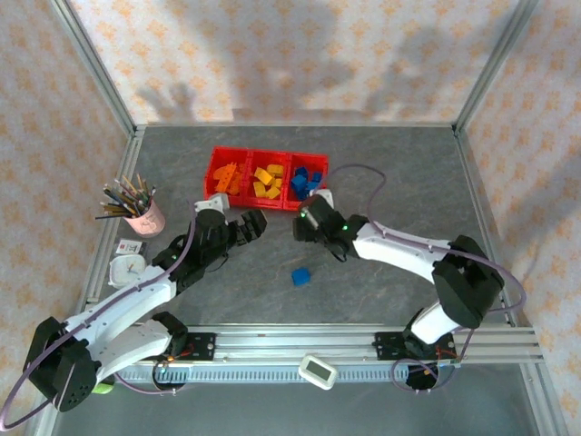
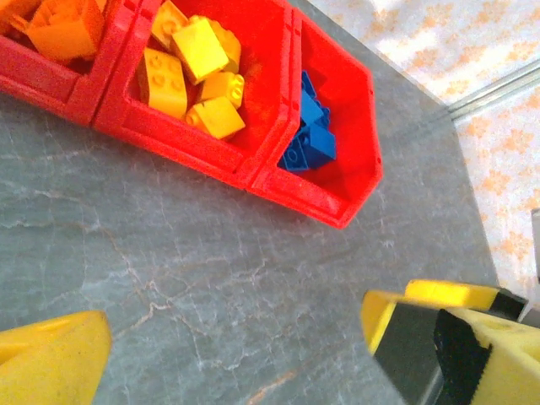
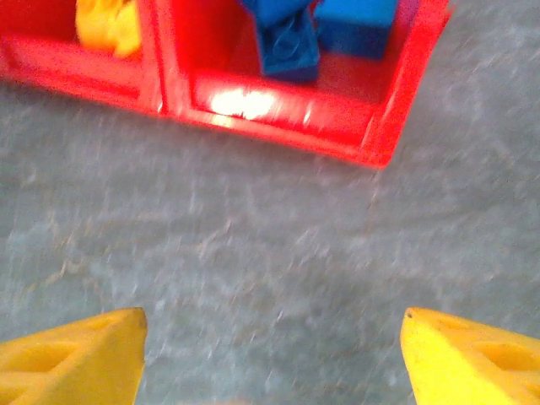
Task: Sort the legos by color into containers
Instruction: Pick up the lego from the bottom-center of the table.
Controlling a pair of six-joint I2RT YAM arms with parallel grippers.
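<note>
The red three-bin tray (image 1: 216, 188) sits at mid-back of the table. Its left bin holds orange legos (image 1: 229, 178), the middle bin yellow ones (image 1: 267, 182), and the right bin blue ones (image 1: 309, 182). One loose blue lego (image 1: 300, 276) lies on the table nearer the arms. My left gripper (image 1: 250, 224) hovers open just in front of the tray; its wrist view shows the yellow legos (image 2: 194, 72), the blue legos (image 2: 308, 135) and bare table between its fingers (image 2: 51, 359). My right gripper (image 1: 304, 221) is open and empty, facing the blue bin (image 3: 278, 126).
A pink cup of pencils (image 1: 143, 216) stands at the left, with a small white clock (image 1: 127, 268) in front of it. A white device (image 1: 319, 371) rests on the front rail. Metal frame posts edge the table on both sides.
</note>
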